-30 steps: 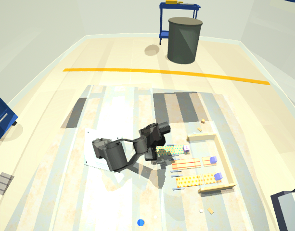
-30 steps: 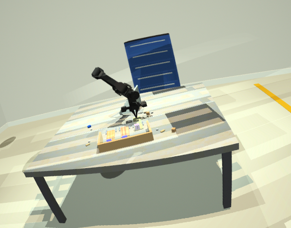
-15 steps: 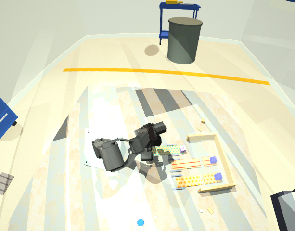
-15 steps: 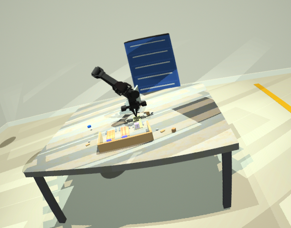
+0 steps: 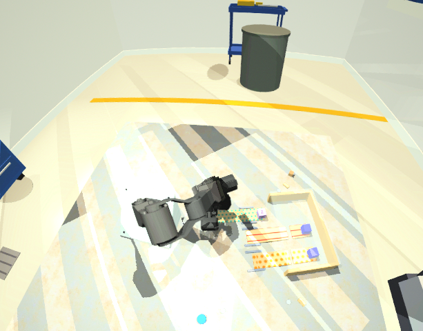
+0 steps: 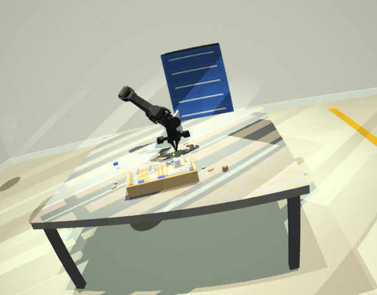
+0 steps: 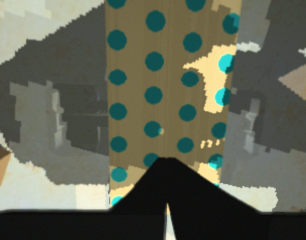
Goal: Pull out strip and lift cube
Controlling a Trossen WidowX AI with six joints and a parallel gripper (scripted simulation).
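Note:
The teal-dotted strip (image 5: 236, 216) (image 7: 173, 80) shows no gap in its visible part and carries the pale cube marked 2 (image 5: 261, 212) (image 6: 177, 163) at its far end. My gripper (image 6: 176, 150) (image 7: 165, 166) is shut and empty, its tips pointing down at the top of this strip; whether they touch it is unclear. The arm hides the strip's near end in the top view. The red-striped strip (image 5: 266, 235) (image 6: 161, 169) and the orange-dotted strip (image 5: 272, 259) (image 6: 143, 173) each show a gap before the piece with a blue-violet cube.
A three-sided wooden wall (image 5: 321, 227) (image 6: 164, 185) stands around the strips' far side. Low grey rails (image 5: 253, 245) flank the strips. A brown block (image 5: 291, 173) (image 6: 224, 168) lies outside the wall, another brown block (image 6: 191, 146) near the gripper. A blue object (image 5: 201, 318) (image 6: 115, 163) lies farther off.

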